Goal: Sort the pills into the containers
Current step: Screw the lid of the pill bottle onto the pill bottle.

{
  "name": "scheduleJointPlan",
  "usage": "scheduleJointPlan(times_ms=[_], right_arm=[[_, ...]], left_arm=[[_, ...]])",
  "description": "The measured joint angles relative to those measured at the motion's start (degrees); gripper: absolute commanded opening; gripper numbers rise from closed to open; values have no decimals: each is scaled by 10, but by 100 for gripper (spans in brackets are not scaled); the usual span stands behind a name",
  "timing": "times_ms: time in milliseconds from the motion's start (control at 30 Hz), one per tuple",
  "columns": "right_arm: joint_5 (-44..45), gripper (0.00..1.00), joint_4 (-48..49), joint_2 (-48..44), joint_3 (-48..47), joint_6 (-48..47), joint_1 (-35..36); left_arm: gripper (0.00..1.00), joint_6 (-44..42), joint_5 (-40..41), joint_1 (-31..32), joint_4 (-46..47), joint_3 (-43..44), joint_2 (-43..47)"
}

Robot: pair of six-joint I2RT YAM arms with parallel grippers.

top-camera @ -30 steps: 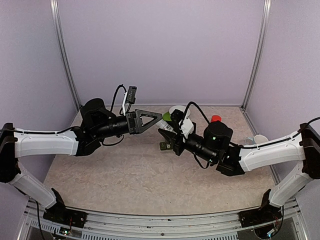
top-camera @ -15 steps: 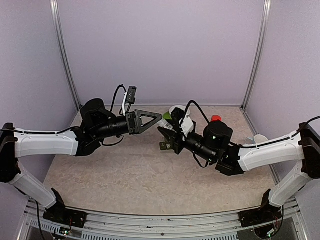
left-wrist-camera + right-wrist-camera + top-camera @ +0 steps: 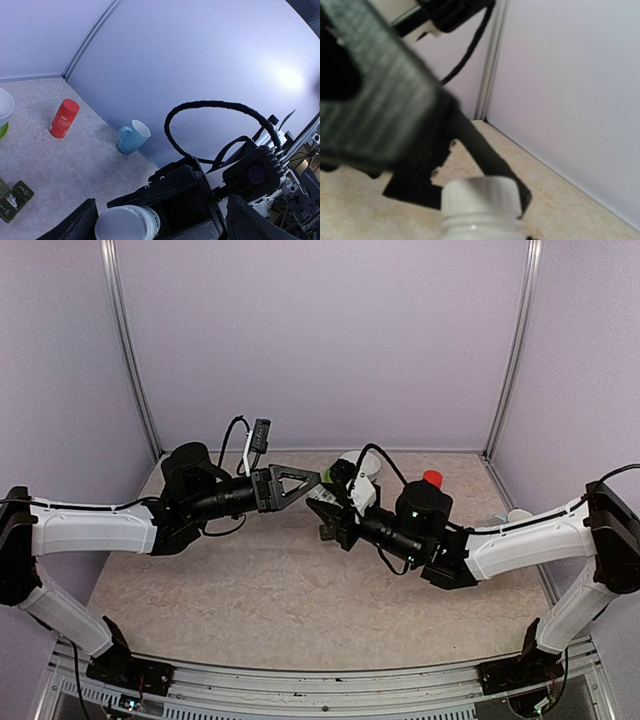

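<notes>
Change: we see left pincer (image 3: 314, 480) slightly narrower, still wide, probably astride white bottle (image 3: 127, 225) cap.
Right pincer (image 3: 324, 508): grips white bottle.
Surface (image 3: 250, 585): beige marble; walls (image 3: 320, 340) lilac.

Twin arms, white shells over black joints.
Left arm (image 3: 90, 525) and right arm (image 3: 525, 540) wear white link covers and black motor housings, with black cables (image 3: 215, 103) looping at twelve o'clock over each wrist; the left hand (image 3: 318, 478) has open-triangle black fingers.

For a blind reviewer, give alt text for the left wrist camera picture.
A capped white bottle, held by the right hand, sits inside the open left hand. Beyond are a red bottle, blue mug and green pill box.
</notes>
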State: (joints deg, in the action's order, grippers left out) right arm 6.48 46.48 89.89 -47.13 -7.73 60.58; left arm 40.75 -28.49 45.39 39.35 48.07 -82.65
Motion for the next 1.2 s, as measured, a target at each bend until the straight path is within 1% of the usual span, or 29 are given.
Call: scheduleJointPlan(times_ms=[100, 300, 400, 567, 700, 933, 1200], right_arm=[[-19, 19, 0, 5, -1, 2, 0], [-67, 19, -4, 9, -2, 2, -1], [-74, 19, -11, 9, -2, 1, 0], [-77, 19, -15, 2, 2, 0, -2], [-77, 19, -19, -19, 17, -1, -5], [-57, 19, -20, -62, 40, -15, -7], [-6, 19, -18, -64, 37, -18, -8]], left_arm=[[79, 1, 0, 0, 0, -2, 0], [77, 1, -5, 0, 1, -2, 0], [78, 1, -9, 0, 1, -2, 1], [84, -6, -7, 0, -7, -2, 9], [87, -15, -3, -3, -19, -2, 20], [88, -25, 10, -17, -63, 2, 34], [87, -17, 0, -7, -63, 5, 18]])
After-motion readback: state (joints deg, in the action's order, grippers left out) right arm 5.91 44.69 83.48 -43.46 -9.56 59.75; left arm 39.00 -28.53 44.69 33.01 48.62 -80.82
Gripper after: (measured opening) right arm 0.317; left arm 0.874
